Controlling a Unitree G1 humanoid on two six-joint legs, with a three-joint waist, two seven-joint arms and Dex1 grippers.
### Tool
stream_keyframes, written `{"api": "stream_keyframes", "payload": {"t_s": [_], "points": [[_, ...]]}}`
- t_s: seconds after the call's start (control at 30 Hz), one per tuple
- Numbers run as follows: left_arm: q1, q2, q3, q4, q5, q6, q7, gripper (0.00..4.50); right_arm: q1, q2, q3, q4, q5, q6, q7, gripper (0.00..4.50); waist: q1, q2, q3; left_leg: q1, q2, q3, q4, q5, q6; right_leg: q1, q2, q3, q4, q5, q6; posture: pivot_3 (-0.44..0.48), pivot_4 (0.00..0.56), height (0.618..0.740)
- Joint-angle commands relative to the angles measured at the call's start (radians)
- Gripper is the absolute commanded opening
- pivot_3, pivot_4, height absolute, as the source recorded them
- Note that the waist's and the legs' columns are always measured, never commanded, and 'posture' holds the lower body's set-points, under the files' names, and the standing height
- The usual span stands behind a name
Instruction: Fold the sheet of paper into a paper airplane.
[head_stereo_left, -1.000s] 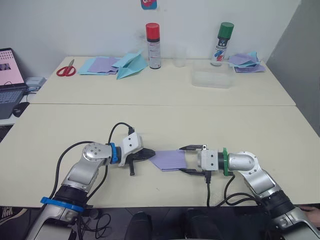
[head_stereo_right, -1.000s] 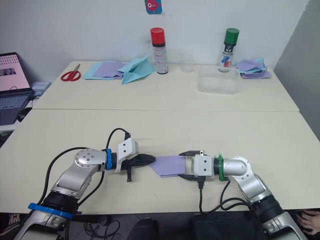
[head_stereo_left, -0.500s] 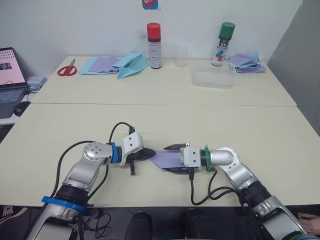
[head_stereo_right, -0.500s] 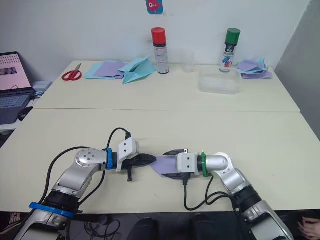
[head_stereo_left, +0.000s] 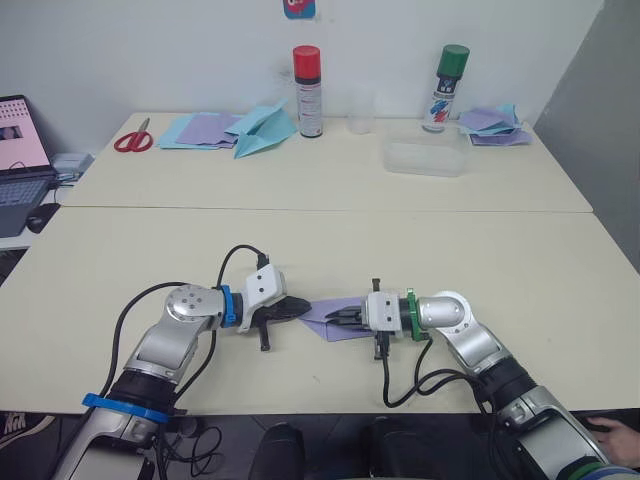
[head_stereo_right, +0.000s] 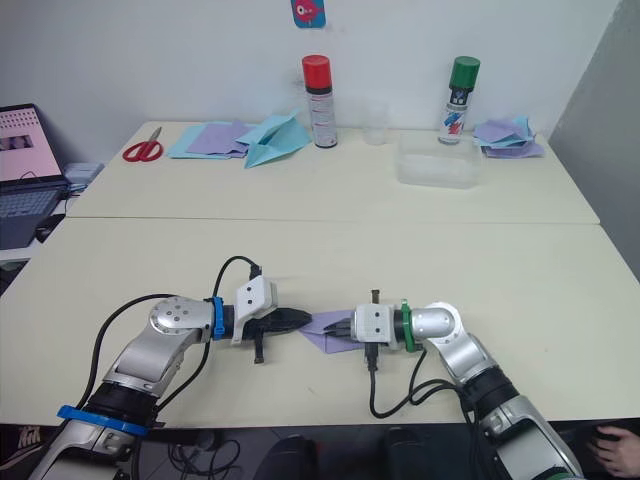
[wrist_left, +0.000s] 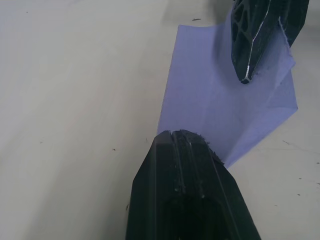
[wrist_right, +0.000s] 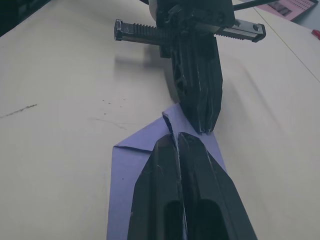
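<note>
Two cream tabletops stand end to end, the near tabletop (head_stereo_left: 120, 250) meeting the far tabletop (head_stereo_left: 330, 180) at a seam. On the near one lies the sheet of paper (head_stereo_left: 322, 314), folded. On the far one: scissors (head_stereo_left: 131, 140), loose paper sheets (head_stereo_left: 200, 130), a light-blue paper plane (head_stereo_left: 262, 130), a red-capped can (head_stereo_left: 306, 90), a clear cup (head_stereo_left: 360, 110), a clear tray (head_stereo_left: 425, 157), a green-capped can (head_stereo_left: 447, 86) and more papers (head_stereo_left: 490, 126).

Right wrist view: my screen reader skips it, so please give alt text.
Closed right gripper pinches a raised flap of the folded sheet of paper lying on the beige table. The closed left gripper meets the sheet's far edge from the opposite side.
</note>
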Motion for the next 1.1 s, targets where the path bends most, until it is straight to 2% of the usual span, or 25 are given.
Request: {"api": "stream_keyframes", "payload": {"t_s": [0.03, 0.33, 0.8, 1.1], "points": [[0.017, 0.01, -0.036, 0.025, 0.028, 0.019, -0.025, 0.0, -0.021, 0.016, -0.036, -0.055, 0.044, 0.056, -0.014, 0.04, 0.0, 0.0, 0.0, 0.0, 0.0, 0.0, 0.0, 0.0, 0.0, 0.0, 0.0, 0.0, 0.0, 0.0, 0.0, 0.0, 0.15, 0.74], [0.007, 0.017, -0.043, 0.048, 0.047, -0.007, -0.036, 0.0, -0.08, 0.04, -0.041, 0.017, -0.011, 0.086, -0.079, 0.04, -0.001, 0.0, 0.0, 0.0, 0.0, 0.0, 0.0, 0.0, 0.0, 0.0, 0.0, 0.0, 0.0, 0.0, 0.0, 0.0, 0.15, 0.74], [0.026, 0.03, -0.043, 0.039, 0.046, -0.004, -0.035, 0.0, -0.141, 0.054, 0.0, 0.092, -0.056, 0.163, -0.038, 0.04, -0.003, 0.001, -0.001, 0.0, 0.0, 0.0, 0.0, 0.0, 0.0, 0.0, 0.0, 0.0, 0.0, 0.0, 0.0, 0.0, 0.15, 0.74], [0.011, 0.037, -0.008, 0.049, 0.033, 0.015, -0.019, 0.0, -0.173, 0.057, 0.035, 0.144, -0.142, 0.209, -0.076, 0.04, -0.003, 0.001, -0.002, 0.001, 0.0, 0.0, -0.001, 0.0, 0.0, 0.0, 0.0, 0.0, 0.0, 0.0, 0.0, 0.0, 0.15, 0.74]]}}
